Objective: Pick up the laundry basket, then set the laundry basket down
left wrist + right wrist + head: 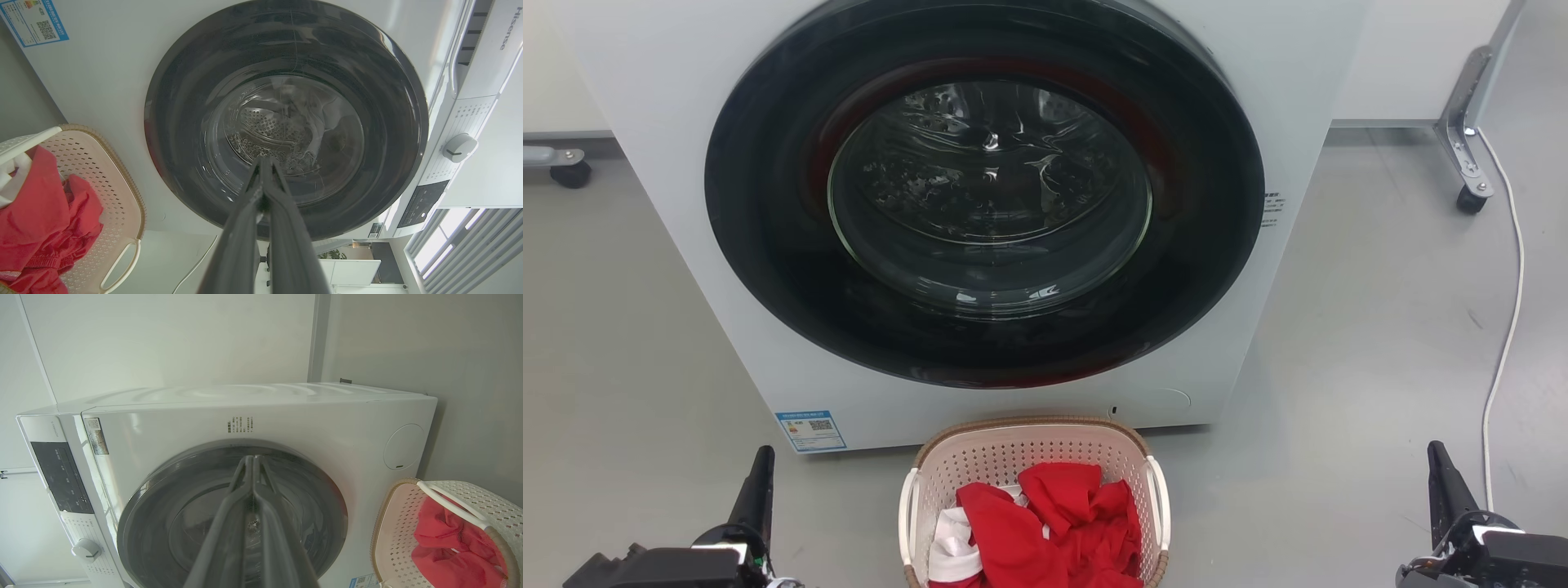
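The laundry basket (1013, 454) stands on the floor at the bottom centre of the head view, just in front of the washer. It is cream with perforated walls, a brown rim and white side handles, and holds red and white clothes (1045, 527). The basket also shows at the left in the left wrist view (112, 196) and at the right in the right wrist view (398, 535). My left gripper (761, 459) is shut and empty, well to the basket's left. My right gripper (1437, 457) is shut and empty, far to its right. Neither touches the basket.
A white front-loading washer (670, 122) with a dark round glass door (988, 192) rises close behind the basket. A white cable (1507, 327) runs along the grey floor at the right. Caster legs stand at far left (568, 167) and far right (1470, 196).
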### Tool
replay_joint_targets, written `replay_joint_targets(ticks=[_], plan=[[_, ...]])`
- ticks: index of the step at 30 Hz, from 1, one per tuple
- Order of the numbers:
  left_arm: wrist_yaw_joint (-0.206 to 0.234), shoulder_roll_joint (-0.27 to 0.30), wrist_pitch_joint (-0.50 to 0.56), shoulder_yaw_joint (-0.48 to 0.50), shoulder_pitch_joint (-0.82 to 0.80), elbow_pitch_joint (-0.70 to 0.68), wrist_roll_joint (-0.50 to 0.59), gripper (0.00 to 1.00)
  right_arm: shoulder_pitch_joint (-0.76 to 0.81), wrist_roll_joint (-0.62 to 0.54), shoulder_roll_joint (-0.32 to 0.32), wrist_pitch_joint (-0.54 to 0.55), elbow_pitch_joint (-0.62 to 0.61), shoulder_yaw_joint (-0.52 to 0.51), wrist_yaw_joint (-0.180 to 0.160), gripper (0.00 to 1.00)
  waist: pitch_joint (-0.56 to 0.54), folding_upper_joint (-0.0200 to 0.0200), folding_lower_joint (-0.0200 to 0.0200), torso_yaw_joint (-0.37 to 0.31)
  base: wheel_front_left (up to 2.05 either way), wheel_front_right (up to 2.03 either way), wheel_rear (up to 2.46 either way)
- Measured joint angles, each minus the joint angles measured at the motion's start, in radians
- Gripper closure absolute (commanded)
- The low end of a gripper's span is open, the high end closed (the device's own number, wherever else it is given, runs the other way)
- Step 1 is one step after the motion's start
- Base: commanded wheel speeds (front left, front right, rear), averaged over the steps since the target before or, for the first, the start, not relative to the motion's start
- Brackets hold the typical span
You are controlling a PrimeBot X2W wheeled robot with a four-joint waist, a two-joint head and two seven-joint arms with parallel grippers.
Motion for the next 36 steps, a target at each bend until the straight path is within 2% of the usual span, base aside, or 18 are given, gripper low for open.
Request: replay_joint_targets(ticks=[36], plan=[[0.0,0.0,0.0,0.0,0.0,0.0,0.0,1.0,0.0,0.001,0.0,0.0,0.0,0.0,0.0,1.0,0.0,0.0,0.0,0.0,0.0,0.0,0.0]])
